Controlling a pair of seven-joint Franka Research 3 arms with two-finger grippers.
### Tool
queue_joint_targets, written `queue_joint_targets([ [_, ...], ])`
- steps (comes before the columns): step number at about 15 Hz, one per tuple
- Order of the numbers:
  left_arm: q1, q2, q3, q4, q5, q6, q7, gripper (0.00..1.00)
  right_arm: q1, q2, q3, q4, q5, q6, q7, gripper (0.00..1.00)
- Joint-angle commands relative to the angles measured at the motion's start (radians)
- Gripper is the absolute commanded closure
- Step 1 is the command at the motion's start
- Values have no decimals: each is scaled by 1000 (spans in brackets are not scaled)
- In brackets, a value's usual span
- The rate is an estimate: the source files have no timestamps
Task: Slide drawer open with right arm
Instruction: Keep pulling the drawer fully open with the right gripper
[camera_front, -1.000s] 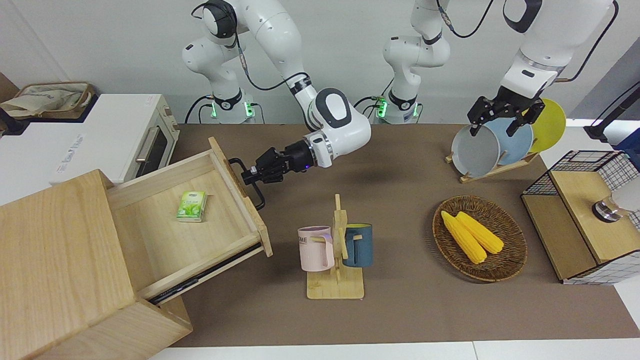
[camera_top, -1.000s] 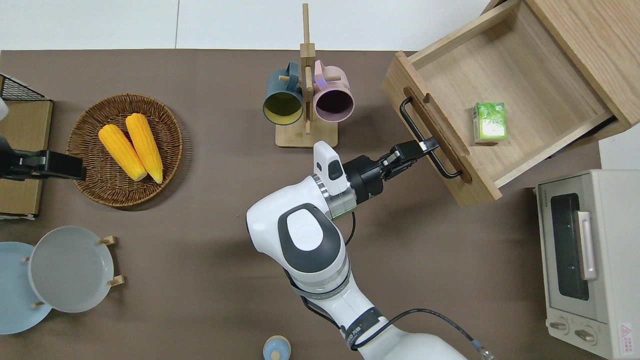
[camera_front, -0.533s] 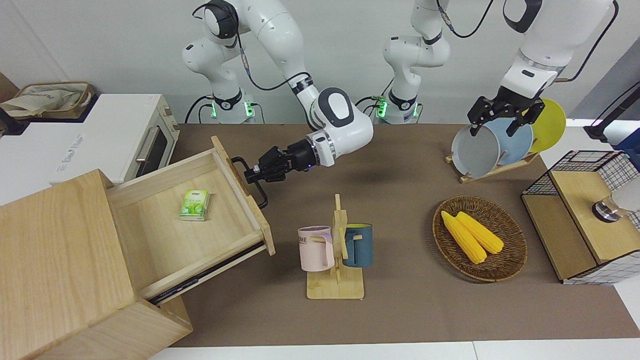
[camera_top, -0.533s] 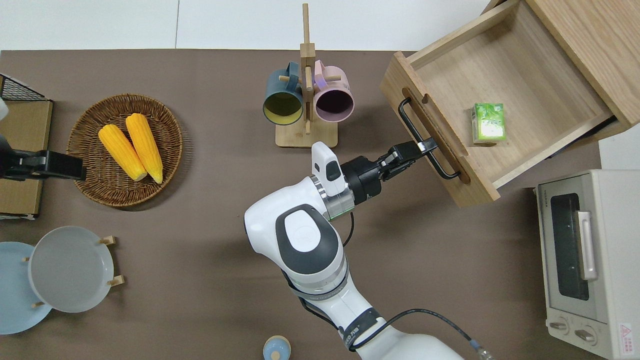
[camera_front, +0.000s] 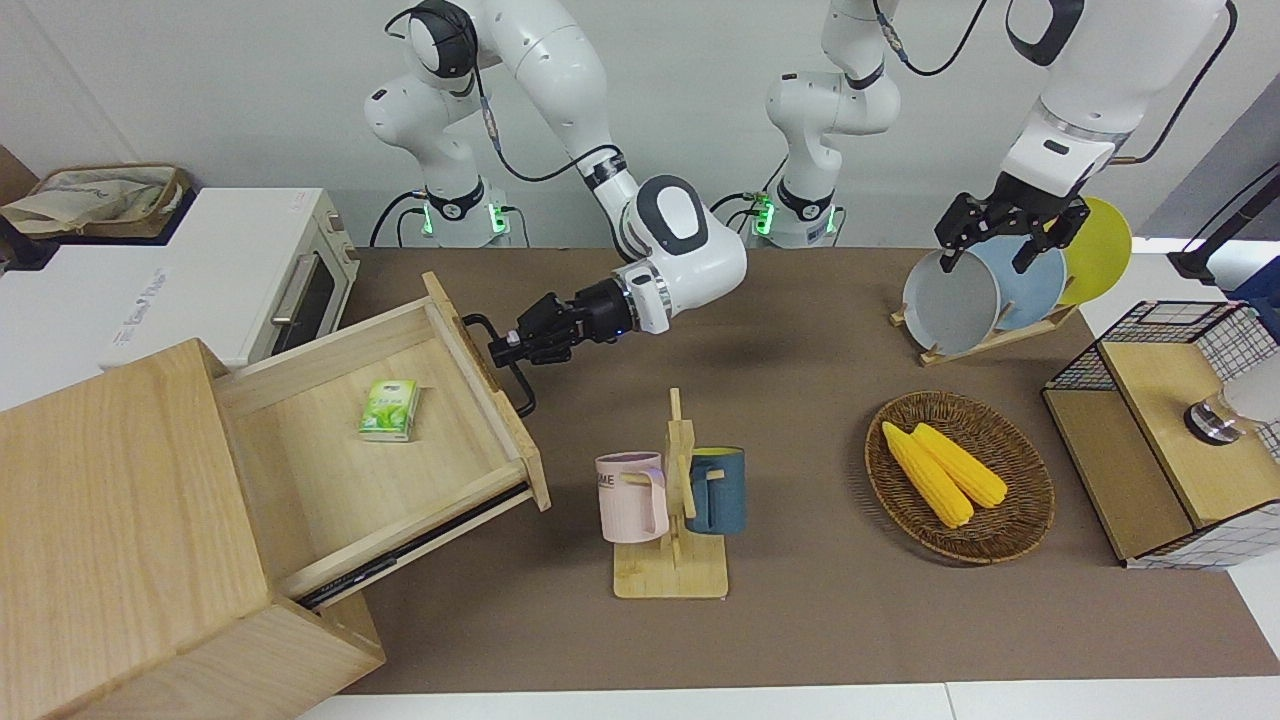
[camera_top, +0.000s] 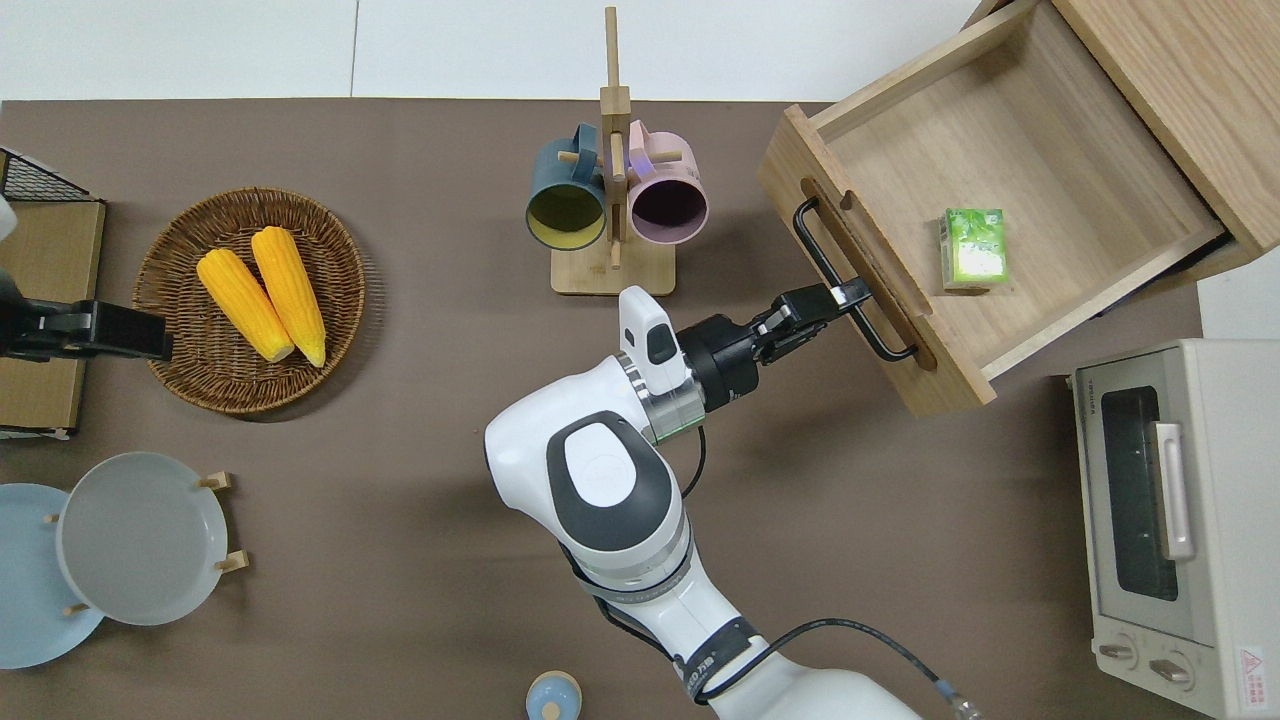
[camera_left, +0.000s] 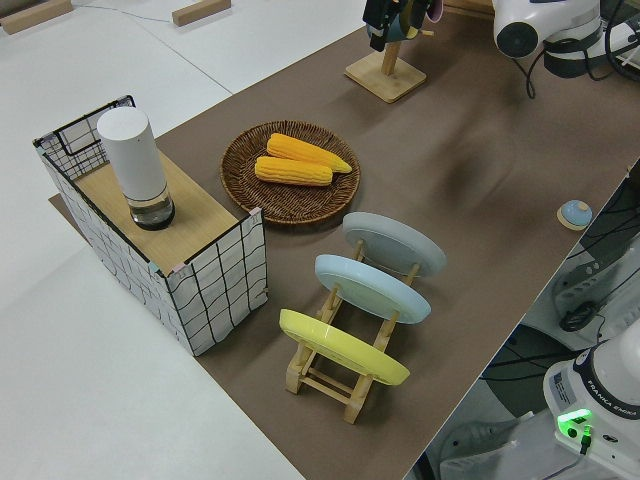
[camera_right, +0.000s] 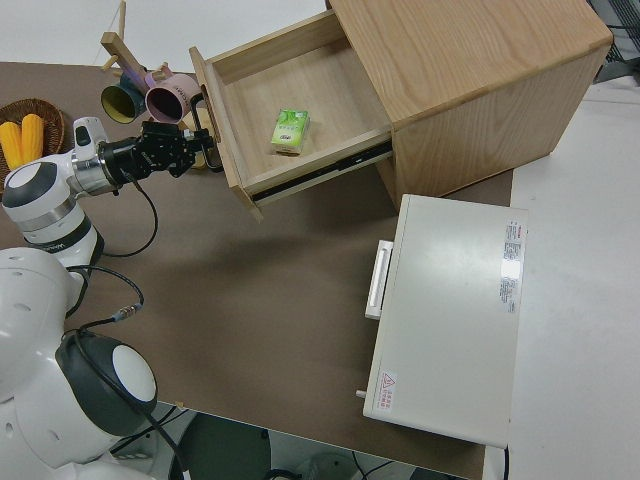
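Observation:
The pale-wood drawer (camera_front: 340, 480) (camera_top: 1050, 170) (camera_right: 320, 95) stands pulled well out of its large box cabinet (camera_front: 110, 500) (camera_top: 1190, 80) (camera_right: 470, 70) at the right arm's end of the table. A small green pack (camera_front: 390, 411) (camera_top: 972, 247) lies inside it. My right gripper (camera_front: 505, 347) (camera_top: 850, 295) (camera_right: 200, 150) is shut on the black bar handle (camera_front: 522, 395) (camera_top: 815, 245), about at its middle, with the forearm stretched out level over the table. The left arm is parked, and its gripper (camera_front: 995, 240) is open.
A wooden mug rack (camera_front: 670, 520) (camera_top: 612, 250) with a pink and a blue mug stands close to the drawer's front. The white toaster oven (camera_front: 250, 270) (camera_top: 1170, 520) sits beside the cabinet, nearer the robots. A corn basket (camera_front: 960, 475), plate rack (camera_front: 1000, 300) and wire-mesh box (camera_front: 1170, 430) fill the left arm's end.
The right gripper has drawn back a little with the handle in it. The drawer has slid slightly farther out of the cabinet. The left arm has not moved.

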Motion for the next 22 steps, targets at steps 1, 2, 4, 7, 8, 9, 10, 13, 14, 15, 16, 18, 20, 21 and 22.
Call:
queue_joint_targets([
  [1, -17, 12, 16, 20, 14, 1, 6, 5, 4, 18, -3, 39, -10, -4, -33, 14],
  [2, -17, 12, 16, 20, 14, 1, 6, 5, 2, 18, -3, 39, -10, -2, -32, 19],
  [4, -17, 12, 16, 20, 14, 1, 6, 5, 2, 18, -3, 38, -10, -2, -23, 17],
  [7, -17, 12, 16, 20, 14, 1, 6, 5, 6, 18, -3, 36, -4, -2, 34, 15],
  [8, -17, 12, 16, 20, 14, 1, 6, 2, 6, 18, -3, 36, 1, -2, 45, 15],
  [9, -17, 12, 16, 20, 15, 1, 6, 2, 7, 18, -3, 36, 3, -2, 52, 15],
  [10, -17, 12, 16, 20, 15, 1, 6, 5, 9, 18, -3, 36, 4, -4, 66, 15],
  [13, -17, 12, 16, 20, 14, 1, 6, 5, 13, 15, -3, 43, 47, 1, 134, 15],
  [14, -17, 12, 16, 20, 14, 1, 6, 5, 12, 13, -1, 59, 71, 2, 160, 15],
  [15, -17, 12, 16, 20, 14, 1, 6, 5, 13, 13, -3, 81, 110, 4, 177, 15],
  [16, -17, 12, 16, 20, 14, 1, 6, 2, 13, 13, -3, 104, 140, 5, 189, 15],
  [18, -17, 12, 16, 20, 14, 1, 6, 5, 13, 10, -1, 145, 199, 7, 201, 15],
  [20, -17, 12, 16, 20, 14, 1, 6, 2, 15, 7, -1, 199, 281, 7, 226, 15],
  [21, -17, 12, 16, 20, 15, 1, 6, 2, 13, 4, -1, 223, 326, 7, 239, 15],
  [22, -17, 12, 16, 20, 14, 1, 6, 5, 15, 1, -1, 246, 361, 7, 249, 15],
])
